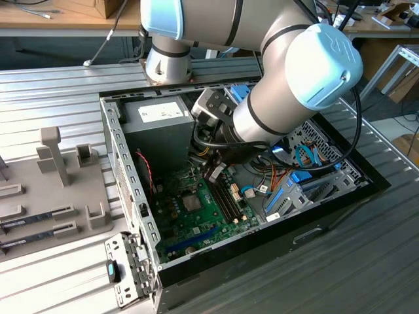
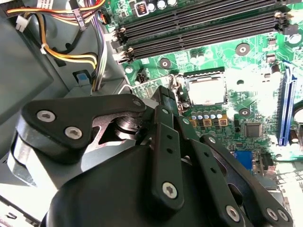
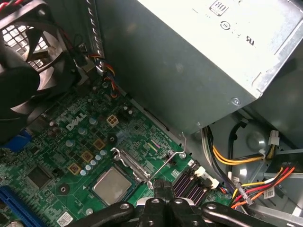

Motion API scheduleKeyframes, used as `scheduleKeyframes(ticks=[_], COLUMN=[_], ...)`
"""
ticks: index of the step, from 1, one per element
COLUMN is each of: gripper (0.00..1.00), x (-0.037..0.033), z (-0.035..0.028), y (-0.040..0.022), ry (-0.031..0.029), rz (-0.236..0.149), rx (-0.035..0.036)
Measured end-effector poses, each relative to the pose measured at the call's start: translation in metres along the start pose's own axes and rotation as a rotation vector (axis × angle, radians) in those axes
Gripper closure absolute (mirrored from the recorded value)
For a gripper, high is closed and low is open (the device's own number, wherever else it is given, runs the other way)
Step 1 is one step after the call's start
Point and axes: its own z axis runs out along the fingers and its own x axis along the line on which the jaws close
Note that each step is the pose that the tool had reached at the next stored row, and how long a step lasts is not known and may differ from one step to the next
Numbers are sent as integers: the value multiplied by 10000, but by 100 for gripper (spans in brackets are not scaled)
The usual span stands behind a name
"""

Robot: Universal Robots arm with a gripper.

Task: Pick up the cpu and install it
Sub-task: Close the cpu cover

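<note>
The cpu (image 3: 112, 185) lies flat in its socket on the green motherboard (image 3: 71, 142), silvery top up; it also shows in the second wrist view (image 2: 206, 90) and in the exterior view (image 1: 191, 201). My gripper (image 3: 160, 187) is down inside the open computer case (image 1: 131, 196), beside the socket, fingers closed together. Its tip (image 2: 165, 97) sits near the thin wire socket lever (image 3: 168, 163), which stands raised at a slant. The fingers do not pinch the lever. Nothing is held.
The grey power supply (image 3: 199, 61) stands close beside the gripper, with bundled cables (image 3: 227, 161) below it. A black fan (image 3: 23, 56), memory slots (image 2: 199, 23) and a blue card slot (image 2: 286, 109) surround the socket. A grey tray with memory sticks (image 1: 39, 219) lies outside the case.
</note>
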Motion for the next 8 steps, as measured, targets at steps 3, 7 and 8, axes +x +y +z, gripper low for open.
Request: scheduleKeyframes(ticks=[3, 7, 8], gripper=[89, 89, 89], x=[13, 21, 22], z=[-5, -10, -9], y=[-13, -22, -23], ry=[-1, 0, -1], rz=[0, 0, 0], rx=[0, 0, 0])
